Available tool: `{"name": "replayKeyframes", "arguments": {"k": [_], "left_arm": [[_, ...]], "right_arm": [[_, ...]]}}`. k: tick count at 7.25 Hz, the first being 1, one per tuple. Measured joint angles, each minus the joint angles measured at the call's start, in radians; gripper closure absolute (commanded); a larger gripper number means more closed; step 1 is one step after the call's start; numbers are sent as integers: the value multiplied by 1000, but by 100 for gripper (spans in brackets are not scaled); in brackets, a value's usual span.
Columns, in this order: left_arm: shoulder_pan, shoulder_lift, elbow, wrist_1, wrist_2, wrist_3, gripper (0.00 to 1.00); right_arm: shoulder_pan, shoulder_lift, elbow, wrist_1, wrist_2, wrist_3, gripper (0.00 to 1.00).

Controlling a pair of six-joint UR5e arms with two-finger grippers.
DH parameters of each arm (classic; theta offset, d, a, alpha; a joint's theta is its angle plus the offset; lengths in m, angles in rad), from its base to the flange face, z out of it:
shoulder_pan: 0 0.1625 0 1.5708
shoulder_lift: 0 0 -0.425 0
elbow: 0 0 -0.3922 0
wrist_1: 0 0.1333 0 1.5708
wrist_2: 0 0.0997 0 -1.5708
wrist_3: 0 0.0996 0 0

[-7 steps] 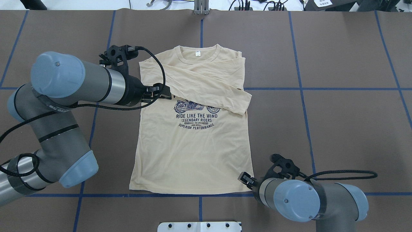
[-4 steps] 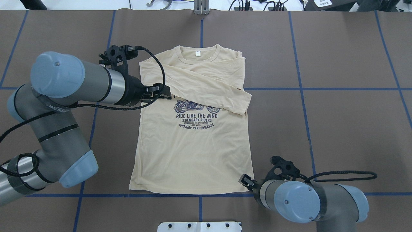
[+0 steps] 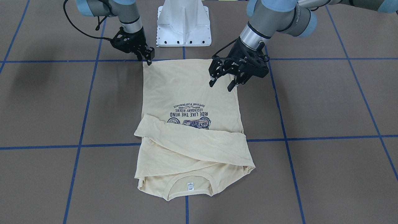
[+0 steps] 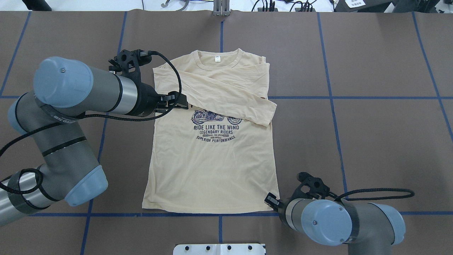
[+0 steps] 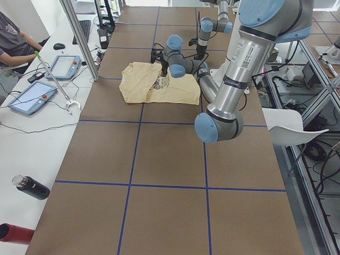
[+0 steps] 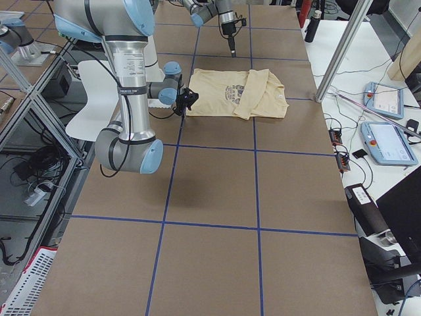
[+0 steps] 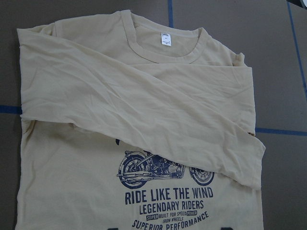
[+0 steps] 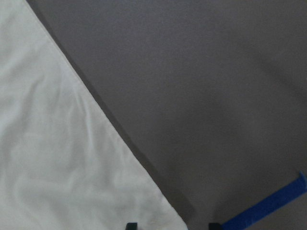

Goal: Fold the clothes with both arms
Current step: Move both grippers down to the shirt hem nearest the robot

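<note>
Fingers [image 3: 213, 80] of the left gripper [image 3: 222, 85] are spread wide above the T-shirt [image 4: 212, 170], at centre left of the overhead frame. Those of the right gripper [image 3: 148, 59] are also parted, with a hem corner [image 8: 168, 215] between them at lower right. The T-shirt is laid flat at the middle of the surface [image 4: 382, 141], one sleeve [image 4: 230, 94] folded across the chest.

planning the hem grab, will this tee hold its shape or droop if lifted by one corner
Probably droops: the T-shirt lies thin and wrinkled, its sleeve draped limply across the chest. Likely light, since it lies so flat. Pushed, it would probably bunch rather than slide as one piece on the brown table cover.
</note>
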Motion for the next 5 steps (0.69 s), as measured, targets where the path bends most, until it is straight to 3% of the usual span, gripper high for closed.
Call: {"name": "replayKeyframes", "arguments": {"k": [1,5], "left_arm": [[0,-1,0,0,0,0,23],[2,-2,4,1,0,-6,23]], "right_arm": [[0,0,1,0,-1,2,97],[-2,0,9,1,6,15,100]]}}
